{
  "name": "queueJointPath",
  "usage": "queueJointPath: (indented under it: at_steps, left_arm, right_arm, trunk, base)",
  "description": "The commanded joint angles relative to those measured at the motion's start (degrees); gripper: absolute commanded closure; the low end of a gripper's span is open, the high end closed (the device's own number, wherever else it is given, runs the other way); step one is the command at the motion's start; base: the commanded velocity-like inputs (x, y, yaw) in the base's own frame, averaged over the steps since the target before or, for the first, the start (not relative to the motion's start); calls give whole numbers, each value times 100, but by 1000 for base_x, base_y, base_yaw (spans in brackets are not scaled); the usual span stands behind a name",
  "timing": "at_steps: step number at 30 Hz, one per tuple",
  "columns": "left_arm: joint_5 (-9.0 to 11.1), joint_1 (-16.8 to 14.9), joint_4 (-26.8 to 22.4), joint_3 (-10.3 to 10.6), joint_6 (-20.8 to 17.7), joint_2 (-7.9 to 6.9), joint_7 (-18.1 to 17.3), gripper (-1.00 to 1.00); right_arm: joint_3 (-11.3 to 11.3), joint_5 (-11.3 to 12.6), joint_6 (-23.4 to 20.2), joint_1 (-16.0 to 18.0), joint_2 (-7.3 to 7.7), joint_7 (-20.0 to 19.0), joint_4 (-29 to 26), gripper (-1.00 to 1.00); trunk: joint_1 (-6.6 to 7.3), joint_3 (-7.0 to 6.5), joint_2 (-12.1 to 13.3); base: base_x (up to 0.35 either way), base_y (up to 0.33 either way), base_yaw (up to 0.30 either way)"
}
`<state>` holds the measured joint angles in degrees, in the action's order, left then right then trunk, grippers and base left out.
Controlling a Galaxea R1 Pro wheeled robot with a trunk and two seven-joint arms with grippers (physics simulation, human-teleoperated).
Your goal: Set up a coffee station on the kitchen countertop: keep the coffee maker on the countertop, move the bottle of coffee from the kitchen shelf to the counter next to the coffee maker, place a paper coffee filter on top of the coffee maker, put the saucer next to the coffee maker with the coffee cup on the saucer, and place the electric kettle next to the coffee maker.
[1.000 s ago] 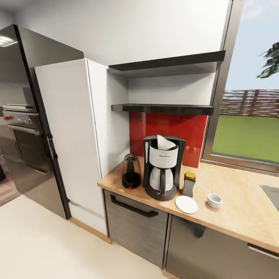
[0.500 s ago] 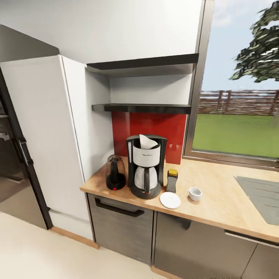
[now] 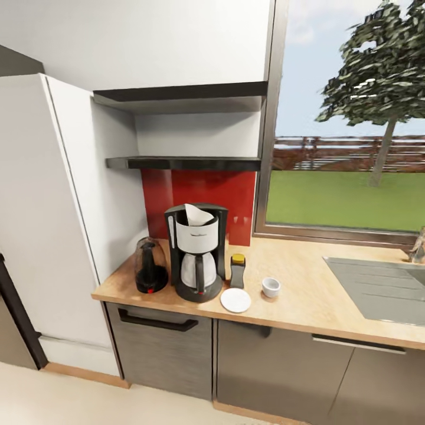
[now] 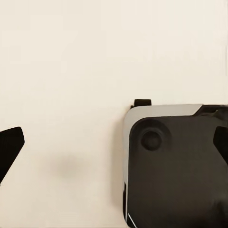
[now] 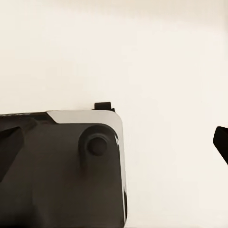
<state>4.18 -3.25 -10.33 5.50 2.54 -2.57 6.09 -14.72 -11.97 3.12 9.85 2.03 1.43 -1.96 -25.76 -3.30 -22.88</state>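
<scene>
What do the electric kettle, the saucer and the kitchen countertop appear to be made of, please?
The electric kettle: dark smoky translucent plastic or glass over a black base. The saucer: plain matte white, probably ceramic. The kitchen countertop: light speckled wood-look surface, possibly laminate.

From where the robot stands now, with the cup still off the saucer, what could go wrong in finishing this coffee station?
1. The coffee cup stands beside the saucer, close to the bottle of coffee; a reach for the cup might knock the bottle over.
2. The saucer lies near the kitchen countertop's front edge, so a nudge while setting the cup down could push it off.
3. The paper coffee filter sits loosely in the coffee maker; a passing arm could dislodge it.
</scene>
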Motion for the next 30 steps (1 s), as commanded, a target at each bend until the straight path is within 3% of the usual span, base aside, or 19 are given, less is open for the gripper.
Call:
queueJointPath:
  at_steps: [1,12,30]
  left_arm:
    - [46,0,0,48,18,-1,24,-100]
    - [48,0,-4,48,18,3,24,-100]
    - [30,-18,-2,56,-22,-33,18,-100]
  right_arm:
    - [-52,-59,22,6,-1,15,9,-100]
    - [-60,-59,22,7,-1,24,-41,-100]
    - [-57,-58,22,8,-1,26,-266,-100]
  trunk:
    - [-2,6,-4]
    - [-2,20,-4]
    - [-2,20,-4]
  base:
    - [0,0,-282]
    - [0,0,-267]
    - [0,0,-19]
